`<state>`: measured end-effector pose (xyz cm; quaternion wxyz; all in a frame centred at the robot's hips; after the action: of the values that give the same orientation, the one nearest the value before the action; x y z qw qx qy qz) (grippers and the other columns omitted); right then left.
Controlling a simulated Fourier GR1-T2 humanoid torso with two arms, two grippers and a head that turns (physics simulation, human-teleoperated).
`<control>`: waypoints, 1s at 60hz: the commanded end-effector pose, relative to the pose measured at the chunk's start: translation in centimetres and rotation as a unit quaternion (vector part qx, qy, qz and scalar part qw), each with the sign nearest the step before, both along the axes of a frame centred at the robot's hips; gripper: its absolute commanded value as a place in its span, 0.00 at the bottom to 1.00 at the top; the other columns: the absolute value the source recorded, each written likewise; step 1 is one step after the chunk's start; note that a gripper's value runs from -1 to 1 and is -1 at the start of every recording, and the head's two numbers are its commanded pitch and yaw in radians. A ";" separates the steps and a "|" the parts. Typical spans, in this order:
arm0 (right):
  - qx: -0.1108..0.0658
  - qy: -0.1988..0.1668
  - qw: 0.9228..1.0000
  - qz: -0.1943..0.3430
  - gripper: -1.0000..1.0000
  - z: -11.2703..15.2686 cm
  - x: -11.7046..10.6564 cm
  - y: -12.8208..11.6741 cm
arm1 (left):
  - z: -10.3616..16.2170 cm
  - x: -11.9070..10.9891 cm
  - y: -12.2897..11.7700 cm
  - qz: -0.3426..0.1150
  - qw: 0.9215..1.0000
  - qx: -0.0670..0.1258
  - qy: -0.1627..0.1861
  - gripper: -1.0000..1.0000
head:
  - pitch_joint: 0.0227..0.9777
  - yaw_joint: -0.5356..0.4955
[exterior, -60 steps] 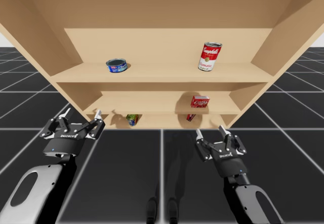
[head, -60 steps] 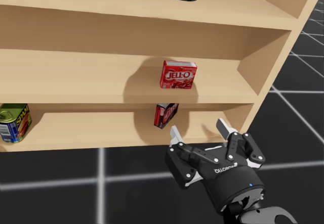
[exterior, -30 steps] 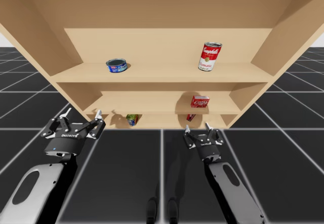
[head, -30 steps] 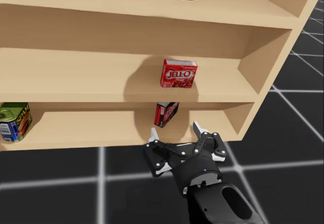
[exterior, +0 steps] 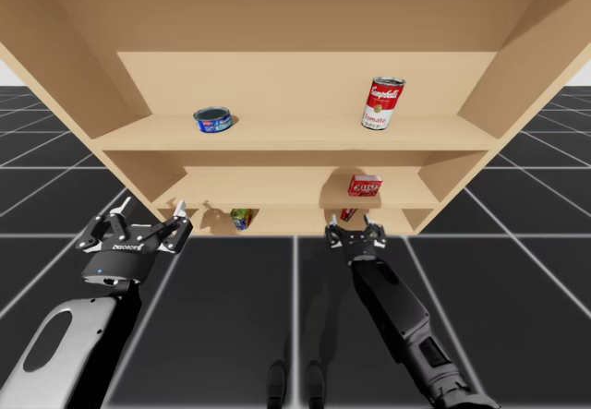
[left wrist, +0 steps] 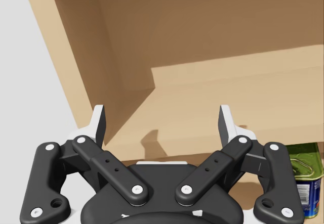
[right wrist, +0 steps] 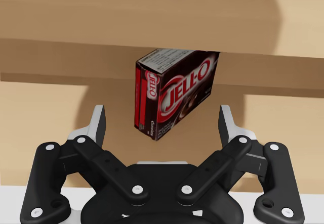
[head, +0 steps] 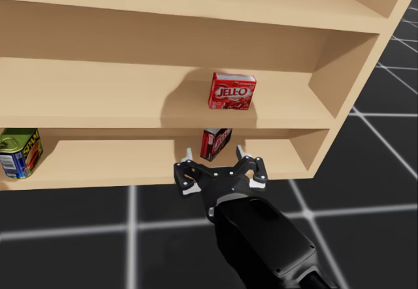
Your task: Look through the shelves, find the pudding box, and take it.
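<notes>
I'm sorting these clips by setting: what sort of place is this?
Likely a simulated pantry-style test scene, not a real room: a wooden shelf unit stocked with groceries such as a soup can and a dark box, standing on a black grid floor.

Wooden shelf unit [exterior: 295, 137] — dark gridded floor [exterior: 231, 317].

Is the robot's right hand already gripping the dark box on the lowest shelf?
No, the dark pudding box sits ahead of my right arm's open jaws, touching neither.
</notes>
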<state>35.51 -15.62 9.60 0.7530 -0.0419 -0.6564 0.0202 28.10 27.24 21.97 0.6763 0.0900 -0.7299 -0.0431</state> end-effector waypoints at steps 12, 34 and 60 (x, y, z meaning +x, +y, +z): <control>-0.009 0.013 0.999 -0.035 0.00 -0.8 3.4 0.9 | 0.0 0.0 0.1 -0.002 1.000 -0.003 0.001 0.00 | 0.71 0.29; -0.014 0.030 0.997 -0.074 0.00 -1.6 5.6 0.2 | 0.0 0.0 0.1 -0.005 1.000 -0.003 0.004 0.00 | 0.71 0.28; -0.016 0.029 0.997 -0.073 1.00 -1.5 4.6 -0.5 | 0.1 0.0 0.2 -0.008 1.000 -0.007 0.005 0.00 | 0.71 0.28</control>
<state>38.44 -15.65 9.07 0.7636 -0.0854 -0.6400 -0.0025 28.00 27.46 21.97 0.6801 0.0822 -0.7272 -0.0434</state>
